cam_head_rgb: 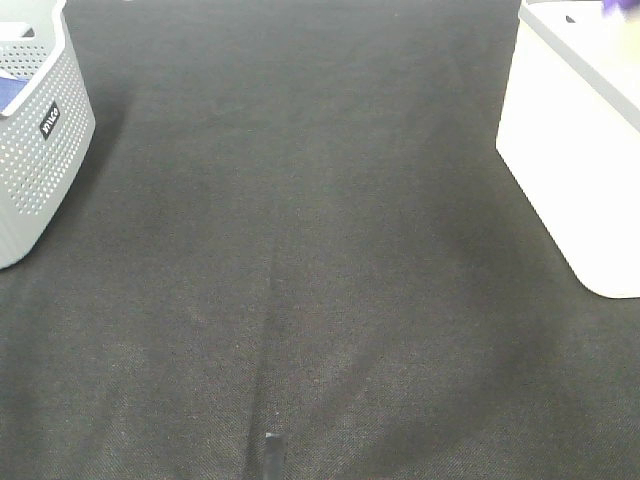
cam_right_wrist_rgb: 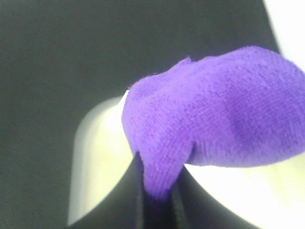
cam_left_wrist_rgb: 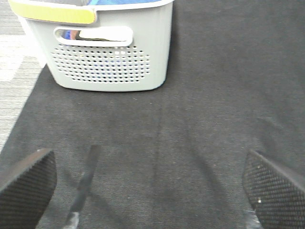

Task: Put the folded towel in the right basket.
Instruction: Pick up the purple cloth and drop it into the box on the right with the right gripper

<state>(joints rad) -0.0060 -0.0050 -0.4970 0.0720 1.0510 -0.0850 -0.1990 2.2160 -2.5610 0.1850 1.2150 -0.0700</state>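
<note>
Right wrist: fuzzy bunched towel (cam_right_wrist_rgb: 214, 109) in right gripper (cam_right_wrist_rgb: 157, 202), smooth basket (cam_right_wrist_rgb: 95, 157) beneath

The left gripper (cam_left_wrist_rgb: 151, 191) has 2 black fingers (cam_left_wrist_rgb: 27, 187), broad and blunt; their faces carry a fine dimpled grid; the right gripper (cam_right_wrist_rgb: 157, 210) shows only dark, blurred, narrow edges.

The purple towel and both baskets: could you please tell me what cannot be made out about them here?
1. purple towel: in the right wrist view it is too close and cut by the frame edge, so its folding cannot be judged.
2. right basket: the exterior high view's right edge cuts it off, and glare washes out its inside in the right wrist view.
3. left basket: in the left wrist view the frame edge cuts off its contents.
</note>
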